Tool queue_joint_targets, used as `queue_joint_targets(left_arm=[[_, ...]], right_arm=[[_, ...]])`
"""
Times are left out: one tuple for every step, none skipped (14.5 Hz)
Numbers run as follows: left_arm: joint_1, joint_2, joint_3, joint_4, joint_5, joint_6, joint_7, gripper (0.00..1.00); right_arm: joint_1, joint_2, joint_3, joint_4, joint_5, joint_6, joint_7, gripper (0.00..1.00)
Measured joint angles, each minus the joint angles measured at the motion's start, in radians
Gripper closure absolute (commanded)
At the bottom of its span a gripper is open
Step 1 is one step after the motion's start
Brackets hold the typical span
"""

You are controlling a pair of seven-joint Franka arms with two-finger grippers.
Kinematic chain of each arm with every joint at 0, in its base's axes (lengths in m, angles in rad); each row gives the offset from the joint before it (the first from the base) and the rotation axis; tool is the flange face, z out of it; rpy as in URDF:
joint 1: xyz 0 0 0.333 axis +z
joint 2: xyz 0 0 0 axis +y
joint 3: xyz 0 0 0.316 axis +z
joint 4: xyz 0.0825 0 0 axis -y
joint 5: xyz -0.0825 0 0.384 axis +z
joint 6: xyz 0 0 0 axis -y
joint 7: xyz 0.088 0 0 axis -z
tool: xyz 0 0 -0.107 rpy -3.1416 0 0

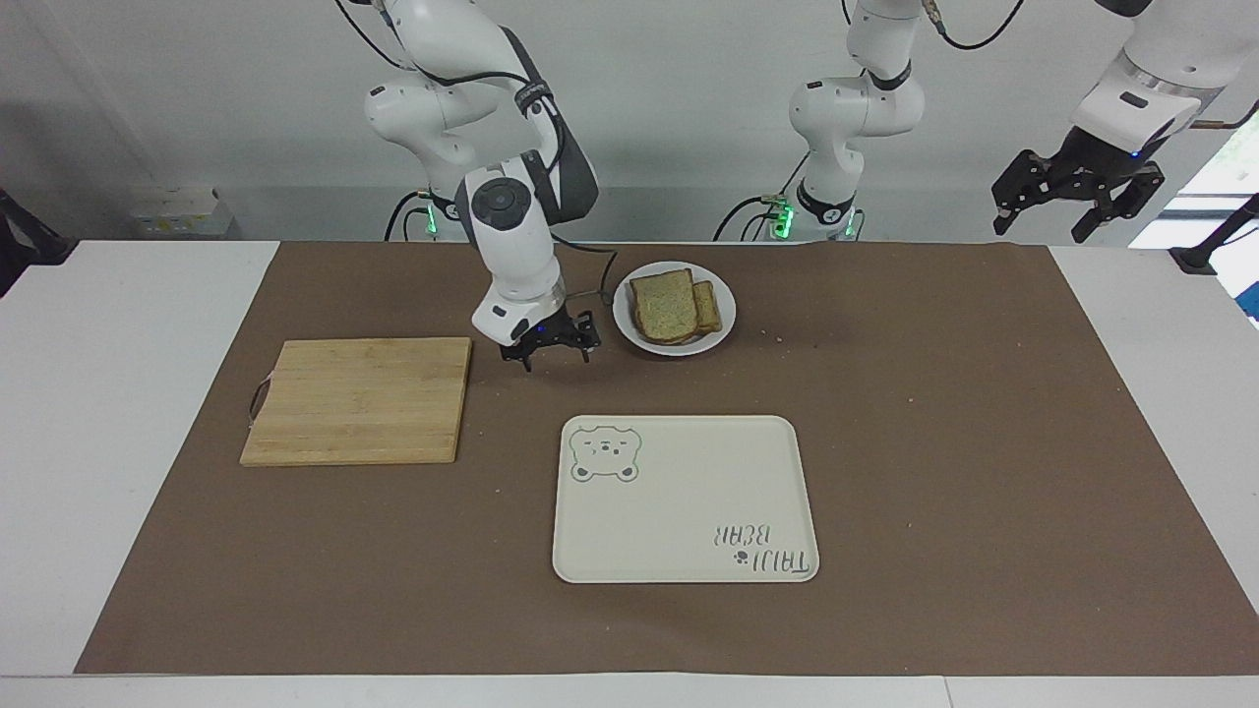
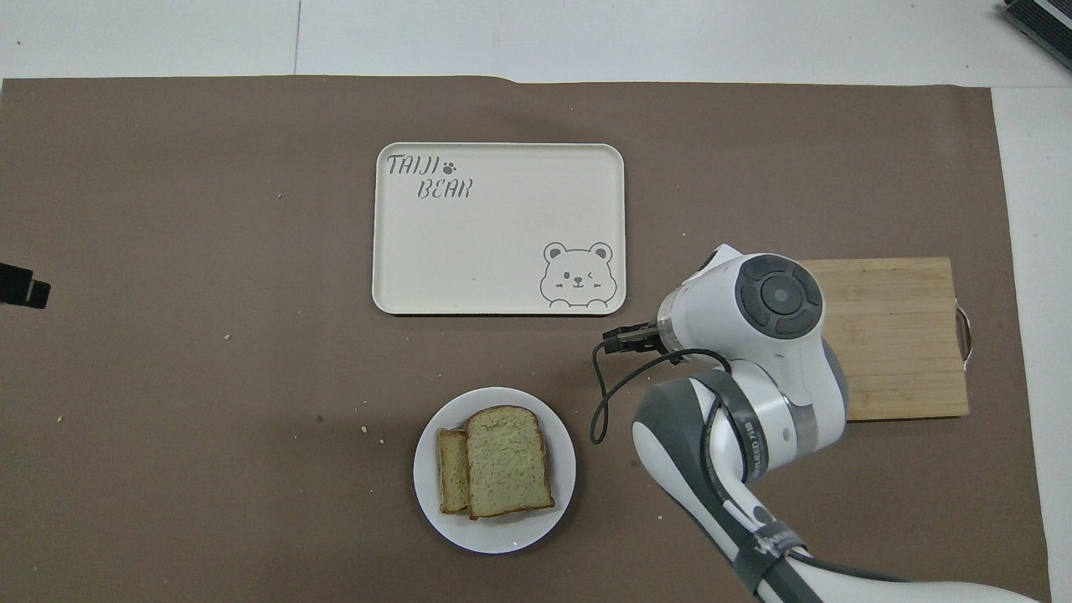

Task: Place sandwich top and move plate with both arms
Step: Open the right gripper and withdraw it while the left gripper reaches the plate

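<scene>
The sandwich top (image 1: 664, 306) (image 2: 507, 461) lies flat on the plate (image 1: 721, 327) (image 2: 561, 481), overlapping a second slice (image 1: 707, 306) (image 2: 452, 471) that shows at its edge toward the left arm's end. In the overhead view the cream tray (image 1: 679, 501) (image 2: 494, 251) lies at twelve o'clock from the plate, farther from the robots, and the wooden cutting board (image 1: 359, 398) (image 2: 900, 335) at about two o'clock. The right gripper (image 1: 549, 352), fingers spread and empty, hangs low over the brown mat (image 1: 984, 442) (image 2: 167, 335) between board and plate. The left gripper (image 1: 1075, 202), also open and empty, waits raised off the mat's left-arm end.
</scene>
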Motion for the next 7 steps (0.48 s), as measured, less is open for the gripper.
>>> queue_joint_targets(left_arm=[[0.000,0.000,0.000,0.000,0.000,0.000,0.000,0.00],[0.000,0.000,0.000,0.000,0.000,0.000,0.000,0.00],[0.000,0.000,0.000,0.000,0.000,0.000,0.000,0.00],[0.000,0.000,0.000,0.000,0.000,0.000,0.000,0.00],[0.000,0.000,0.000,0.000,0.000,0.000,0.000,0.00],[0.000,0.000,0.000,0.000,0.000,0.000,0.000,0.00],[0.000,0.000,0.000,0.000,0.000,-0.002,0.000,0.00]], right_arm=[[-0.025,0.000,-0.001,0.013,-0.013,0.000,0.000,0.00],[-0.052,-0.001,-0.002,0.030,-0.019,-0.002,0.000,0.00],[-0.078,-0.004,-0.003,0.049,-0.023,-0.009,-0.001,0.00],[-0.101,-0.009,-0.003,0.068,-0.025,-0.026,-0.002,0.00],[-0.122,-0.016,-0.004,0.090,-0.026,-0.054,-0.002,0.00],[-0.141,-0.023,-0.005,0.116,-0.027,-0.089,-0.002,0.00],[-0.160,-0.029,-0.005,0.146,-0.030,-0.127,-0.002,0.00]])
